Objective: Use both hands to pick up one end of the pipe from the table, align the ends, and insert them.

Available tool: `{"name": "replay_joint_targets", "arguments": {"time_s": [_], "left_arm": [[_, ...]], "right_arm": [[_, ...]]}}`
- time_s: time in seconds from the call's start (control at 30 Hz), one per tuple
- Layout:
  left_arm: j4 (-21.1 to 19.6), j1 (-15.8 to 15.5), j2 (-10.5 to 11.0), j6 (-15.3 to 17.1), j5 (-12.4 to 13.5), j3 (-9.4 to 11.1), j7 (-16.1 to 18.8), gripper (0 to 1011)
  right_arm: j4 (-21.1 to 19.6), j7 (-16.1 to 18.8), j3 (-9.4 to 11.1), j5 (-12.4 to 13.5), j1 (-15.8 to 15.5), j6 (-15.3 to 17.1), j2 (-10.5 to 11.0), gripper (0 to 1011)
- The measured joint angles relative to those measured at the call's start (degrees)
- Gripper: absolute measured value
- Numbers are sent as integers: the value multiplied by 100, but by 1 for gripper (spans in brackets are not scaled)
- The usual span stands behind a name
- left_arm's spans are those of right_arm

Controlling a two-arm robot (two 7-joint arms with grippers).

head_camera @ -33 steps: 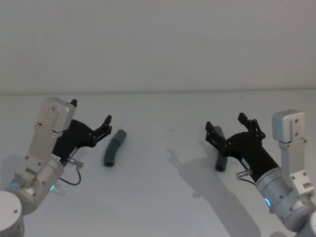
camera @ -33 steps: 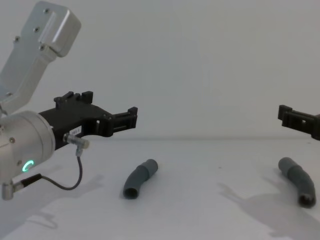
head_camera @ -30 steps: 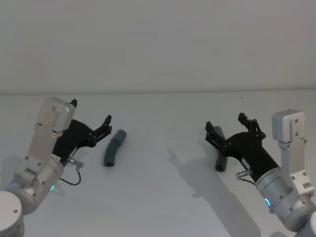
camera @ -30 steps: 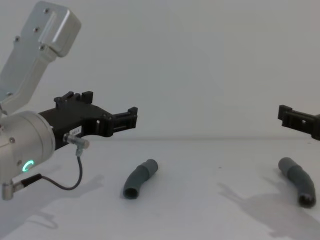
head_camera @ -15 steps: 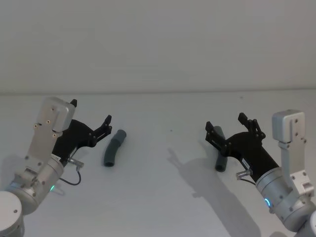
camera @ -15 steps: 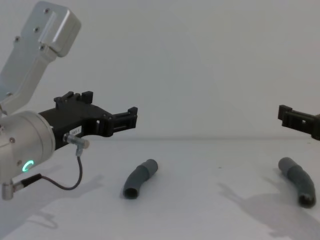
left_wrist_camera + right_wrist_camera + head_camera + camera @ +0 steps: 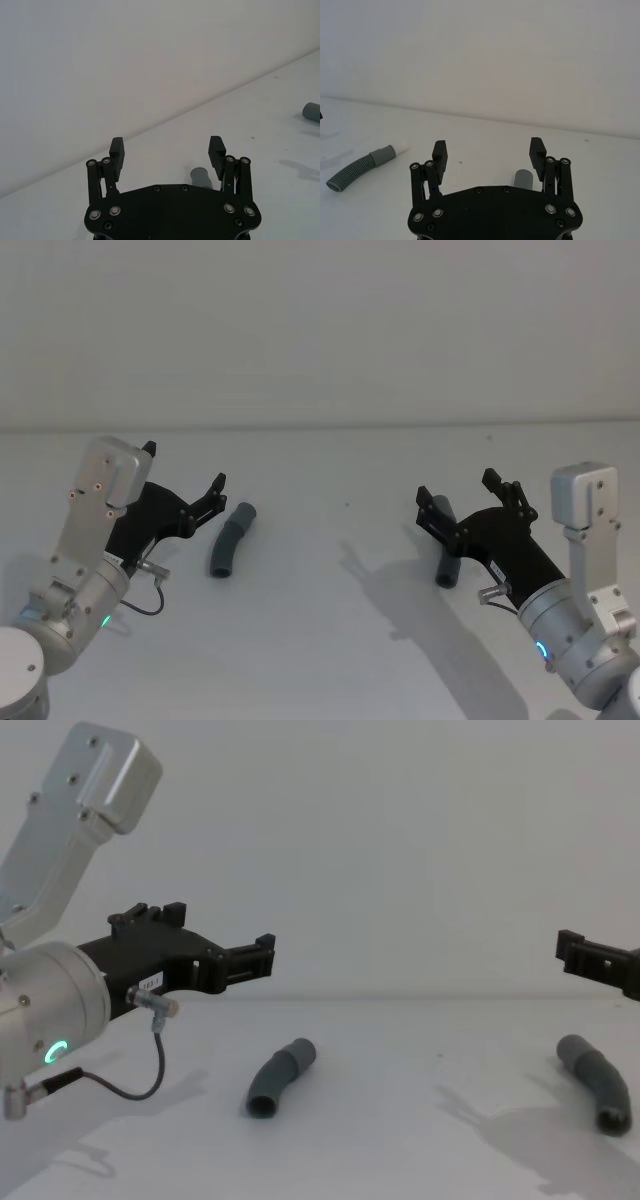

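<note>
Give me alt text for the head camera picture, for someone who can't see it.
The left pipe piece and the right pipe piece, both bent dark grey tubes, lie far apart on the white table, neither gripped. The open left gripper is just left of the first; the open right gripper partly hides the second.

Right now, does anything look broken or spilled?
Nothing stands out. The left pipe piece and the right pipe piece lie whole and apart on the table, each near an open gripper: left gripper, right gripper.
</note>
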Motion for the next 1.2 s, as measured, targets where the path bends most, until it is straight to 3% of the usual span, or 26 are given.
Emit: {"name": "replay_joint_targets", "arguments": {"time_s": [1.2], "left_arm": [[0,0,0,0,0,0,0,1001]], "right_arm": [[0,0,0,0,0,0,0,1000]]}}
